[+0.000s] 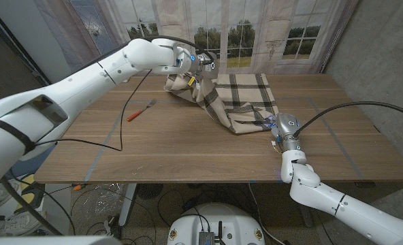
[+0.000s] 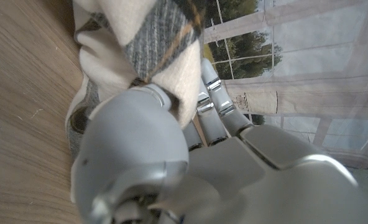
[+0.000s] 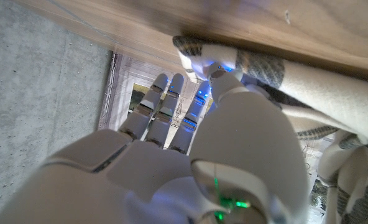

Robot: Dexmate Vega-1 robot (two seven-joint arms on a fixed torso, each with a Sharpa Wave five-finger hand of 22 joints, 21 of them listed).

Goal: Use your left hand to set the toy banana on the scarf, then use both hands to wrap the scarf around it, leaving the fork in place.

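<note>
From the head view, the cream scarf with dark plaid stripes (image 1: 239, 102) lies bunched across the far middle of the brown wooden table (image 1: 188, 146), and the left hand (image 1: 200, 68) grips its far-left corner, lifted clear of the wood, apparently to draw that side over as a fold. The right hand (image 1: 281, 129) pinches the scarf's near-right corner low at the table, probably to anchor the cloth while the other side travels. The toy banana cannot be made out; I judge it is under the folds, so the wrapping looks well underway. The fork with an orange-red handle (image 1: 139, 111) lies alone on the wood to the left, well apart from the cloth, as the task wants. In the left wrist view, the left hand (image 2: 171, 143) has cloth (image 2: 147, 56) clamped between thumb and fingers, hanging in a soft drape. In the right wrist view, the right hand (image 3: 221, 137) nips the scarf's edge (image 3: 271, 71) against the table's surface.
</note>
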